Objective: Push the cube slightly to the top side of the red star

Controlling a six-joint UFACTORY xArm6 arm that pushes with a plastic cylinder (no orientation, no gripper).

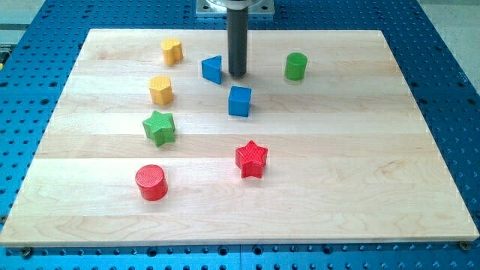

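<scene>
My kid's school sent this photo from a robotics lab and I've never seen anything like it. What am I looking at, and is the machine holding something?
This is one camera picture looking down at a wooden board lying on a blue perforated table. The dark rod coming in from the view's top is the end of a robot arm. It has no hand and holds nothing; it only pushes blocks by sliding my tip along the board.

On the board lie small coloured blocks: a blue cube just below the tip, a blue triangle beside the tip on the view's left, a green cylinder, two yellow blocks, a green star, a red star and a red cylinder.

The tip appears not to touch the cube.
</scene>
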